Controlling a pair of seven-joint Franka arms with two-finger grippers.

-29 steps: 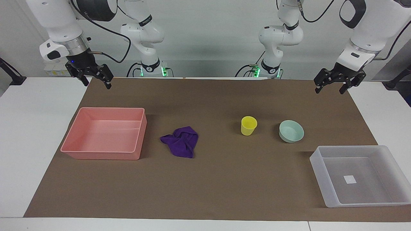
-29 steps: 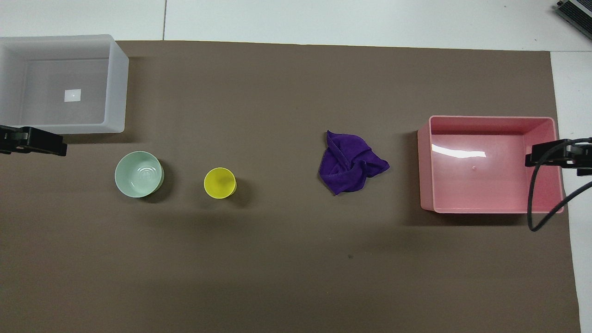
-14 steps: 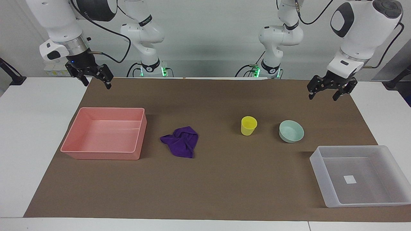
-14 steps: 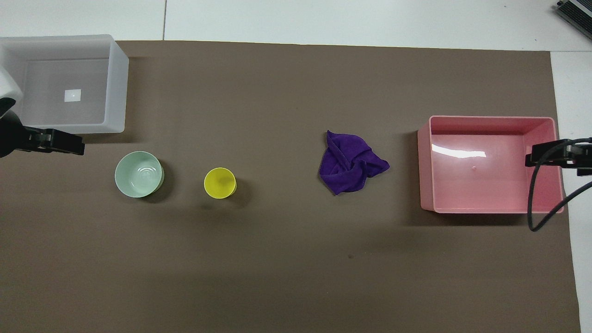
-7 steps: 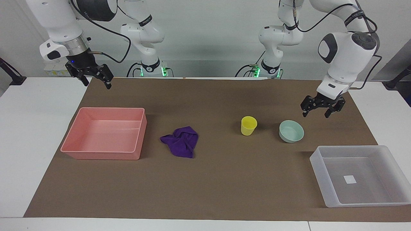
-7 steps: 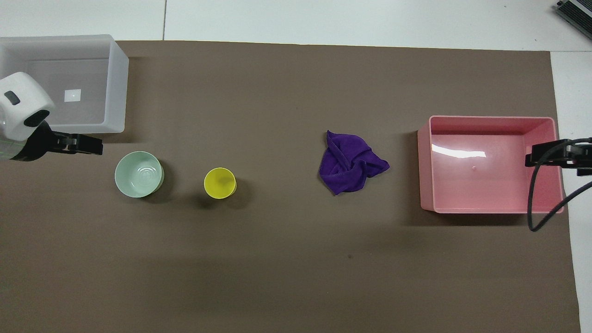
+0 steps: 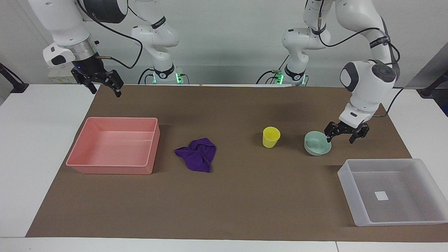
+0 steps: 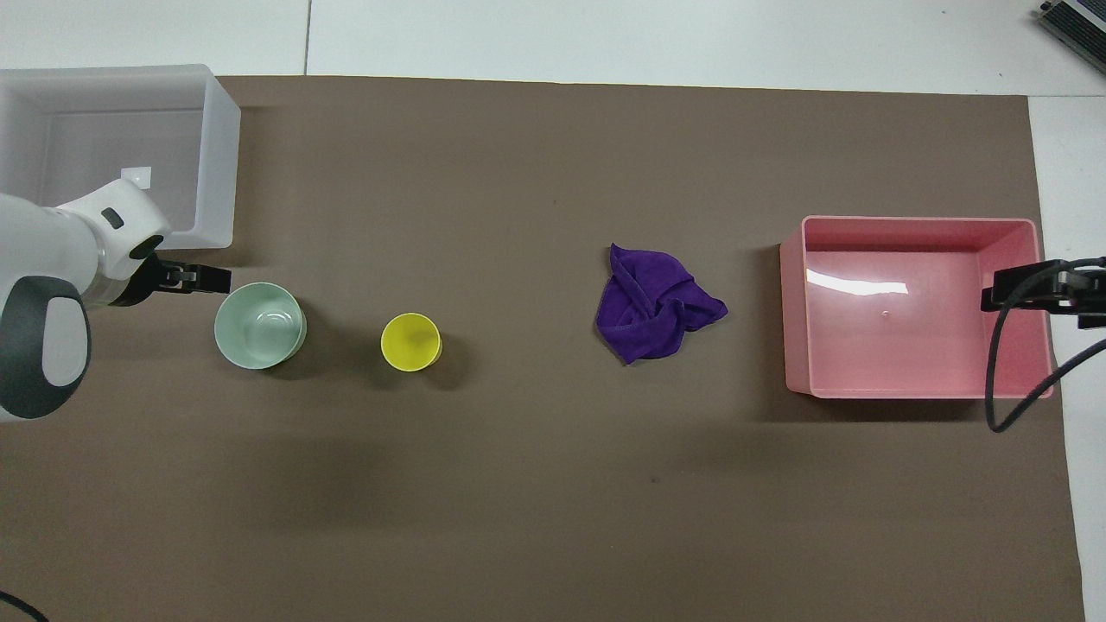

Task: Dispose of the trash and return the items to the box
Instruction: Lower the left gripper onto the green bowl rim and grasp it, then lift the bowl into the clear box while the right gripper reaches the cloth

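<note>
The mint-green bowl [image 7: 317, 143] [image 8: 259, 326] and the yellow cup [image 7: 271, 137] [image 8: 411, 342] stand side by side on the brown mat, the bowl toward the left arm's end. The purple cloth [image 7: 197, 154] [image 8: 657, 304] lies crumpled between the cup and the pink tray. The translucent box [image 7: 344, 175] [image 8: 216, 155] is empty, farther from the robots than the bowl. My left gripper [image 7: 340, 140] [image 8: 207, 278] is open and still well above the bowl's rim, one finger over the rim. My right gripper [image 7: 105, 90] [image 8: 1020, 289] is open, empty and waits raised.
A pink rectangular tray [image 7: 154, 140] [image 8: 795, 311] sits empty at the right arm's end of the mat, beside the cloth. The mat covers most of the white table. A cable hangs from the right wrist over the pink tray's corner.
My left arm has swung down and in from the mat's corner toward the bowl's rim. The right arm and all objects have not moved.
</note>
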